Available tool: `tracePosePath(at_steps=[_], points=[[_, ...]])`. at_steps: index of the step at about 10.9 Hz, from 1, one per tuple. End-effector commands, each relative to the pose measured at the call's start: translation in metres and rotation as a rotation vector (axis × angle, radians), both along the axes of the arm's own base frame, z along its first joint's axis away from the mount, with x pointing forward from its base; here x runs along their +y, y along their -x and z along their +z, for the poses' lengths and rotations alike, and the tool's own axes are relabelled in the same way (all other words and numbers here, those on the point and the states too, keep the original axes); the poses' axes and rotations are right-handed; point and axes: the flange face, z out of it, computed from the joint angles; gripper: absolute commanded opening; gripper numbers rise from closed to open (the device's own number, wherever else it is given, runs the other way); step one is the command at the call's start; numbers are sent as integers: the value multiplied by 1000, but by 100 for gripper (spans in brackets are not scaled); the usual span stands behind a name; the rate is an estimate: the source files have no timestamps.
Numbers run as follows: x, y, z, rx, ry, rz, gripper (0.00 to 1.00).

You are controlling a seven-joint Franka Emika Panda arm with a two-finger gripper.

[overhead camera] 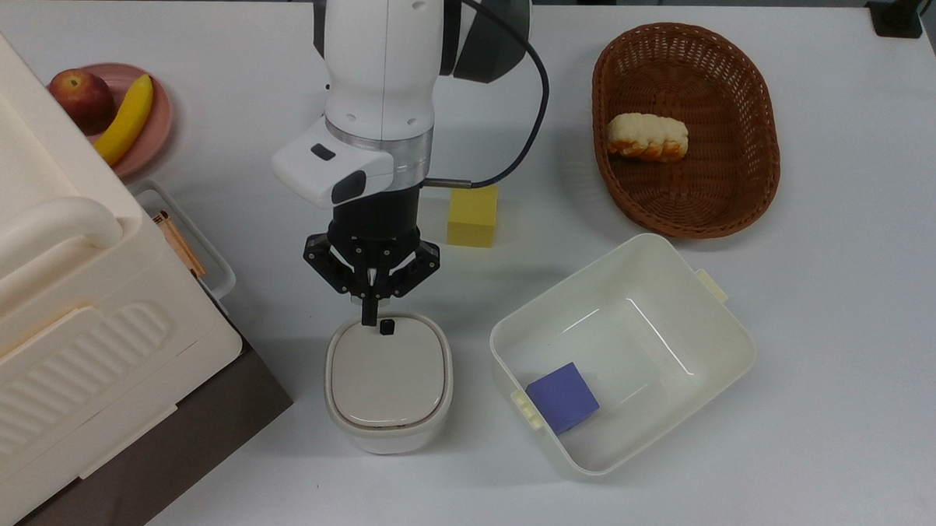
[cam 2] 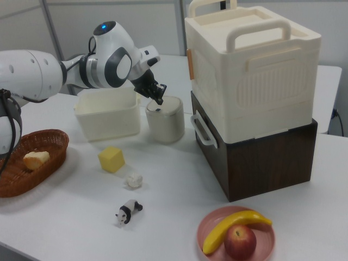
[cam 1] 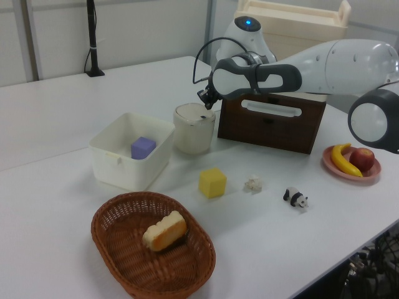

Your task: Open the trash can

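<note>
Gripper (overhead camera: 369,319) with fingers pressed together, holding nothing, tip over the far edge of the trash can (overhead camera: 388,382) lid, just beside its button (overhead camera: 387,327).

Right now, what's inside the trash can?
Can't tell: the lid is shut over the trash can, covering its inside. On top there's just the dark button, with the closed tool right beside it.

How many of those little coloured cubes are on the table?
2. The yellow cube sits on the bare table beside the robot arm; the purple cube lies inside the open white tub. Others may be hidden.
</note>
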Motion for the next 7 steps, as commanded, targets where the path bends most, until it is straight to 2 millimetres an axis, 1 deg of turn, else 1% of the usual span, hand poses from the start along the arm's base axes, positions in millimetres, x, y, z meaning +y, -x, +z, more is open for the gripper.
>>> tracePosePath(at_steps=[1,2,3,7], points=[[13,-5,-8,-15,-2,0,0],[14,-6,-15,-5,8,5,0],[19,-6,-16,-5,12,16,0],[19,-7,-19,-2,29,23,0]])
